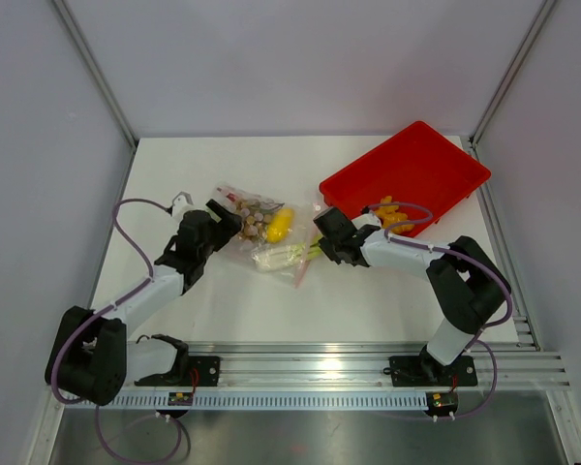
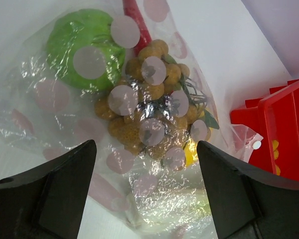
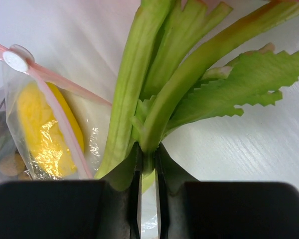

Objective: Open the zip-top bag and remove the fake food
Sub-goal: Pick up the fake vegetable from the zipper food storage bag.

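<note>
- Left gripper (image 2: 145,148) is hovering wide open and empty over the zip-top bag (image 1: 261,228).
- Right gripper (image 3: 148,149) is pinching the celery stalk (image 3: 139,74) at the bag's mouth.
- Zip-top bag is lying mid-table, left of the red tray (image 1: 445,170).
- Tan balls (image 2: 139,130) are sitting inside it.

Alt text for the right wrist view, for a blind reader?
The right hand is pinched shut on a green celery stalk whose stems and leaf fan upward over the white table. At left, the clear zip-top bag holds a yellow piece.
</note>
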`<move>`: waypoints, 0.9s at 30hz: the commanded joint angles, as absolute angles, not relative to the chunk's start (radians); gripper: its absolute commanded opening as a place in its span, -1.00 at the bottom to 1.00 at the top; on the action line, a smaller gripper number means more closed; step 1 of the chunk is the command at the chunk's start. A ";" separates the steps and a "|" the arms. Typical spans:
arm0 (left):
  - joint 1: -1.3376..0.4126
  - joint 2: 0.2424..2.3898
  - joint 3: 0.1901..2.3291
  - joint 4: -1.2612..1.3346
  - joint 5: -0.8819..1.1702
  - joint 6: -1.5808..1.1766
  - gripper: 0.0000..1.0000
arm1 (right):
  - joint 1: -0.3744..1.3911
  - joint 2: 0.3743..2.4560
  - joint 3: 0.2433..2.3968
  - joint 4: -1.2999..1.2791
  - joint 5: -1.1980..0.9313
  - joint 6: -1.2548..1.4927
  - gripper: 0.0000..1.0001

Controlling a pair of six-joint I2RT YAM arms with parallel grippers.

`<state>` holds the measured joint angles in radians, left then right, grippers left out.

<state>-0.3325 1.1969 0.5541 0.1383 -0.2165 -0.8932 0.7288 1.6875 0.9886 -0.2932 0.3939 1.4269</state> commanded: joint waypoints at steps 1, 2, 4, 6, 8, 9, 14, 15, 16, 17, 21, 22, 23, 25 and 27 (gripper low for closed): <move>-0.330 1.148 0.546 0.032 -0.247 -1.073 0.70 | 0.741 1.680 1.028 -0.247 0.403 1.373 -1.00; -0.330 1.138 0.542 0.003 -0.255 -1.124 0.69 | 0.739 1.680 1.031 -0.247 0.405 1.370 -1.00; -0.330 1.111 0.525 -0.029 -0.268 -1.156 0.65 | 0.739 1.677 1.031 -0.242 0.414 1.362 -1.00; -0.330 1.095 0.519 -0.061 -0.270 -1.201 0.62 | 0.741 1.677 1.031 -0.239 0.414 1.358 -1.00; -0.330 1.080 0.509 -0.072 -0.246 -1.230 0.61 | 0.741 1.678 1.032 -0.239 0.414 1.355 -1.00; -0.330 1.077 0.508 -0.086 -0.235 -1.244 0.61 | 0.741 1.680 1.034 -0.241 0.416 1.355 -1.00; -0.336 1.098 0.476 -0.054 -0.209 -1.295 0.59 | 0.741 1.690 1.040 -0.239 0.411 1.348 -1.00; -0.336 1.109 0.471 -0.043 -0.201 -1.298 0.59 | 0.741 1.692 1.042 -0.238 0.407 1.345 -1.00; -0.336 1.118 0.466 -0.029 -0.198 -1.299 0.59 | 0.741 1.695 1.042 -0.239 0.407 1.345 -1.00; -0.336 1.136 0.462 -0.006 -0.196 -1.296 0.59 | 0.741 1.695 1.042 -0.238 0.407 1.345 -1.00; -0.336 1.144 0.433 0.090 -0.235 -1.247 0.58 | 0.741 1.692 1.040 -0.235 0.408 1.342 -1.00; -0.336 1.147 0.423 0.115 -0.239 -1.240 0.58 | 0.741 1.692 1.040 -0.233 0.408 1.339 -1.00; -0.336 1.152 0.411 0.174 -0.239 -1.221 0.58 | 0.741 1.693 1.040 -0.235 0.408 1.338 -1.00; -0.336 1.175 0.400 0.208 -0.232 -1.215 0.57 | 0.741 1.692 1.040 -0.232 0.408 1.335 -1.00; -0.336 1.207 0.406 0.229 -0.226 -1.207 0.54 | 0.741 1.692 1.039 -0.233 0.408 1.333 -1.00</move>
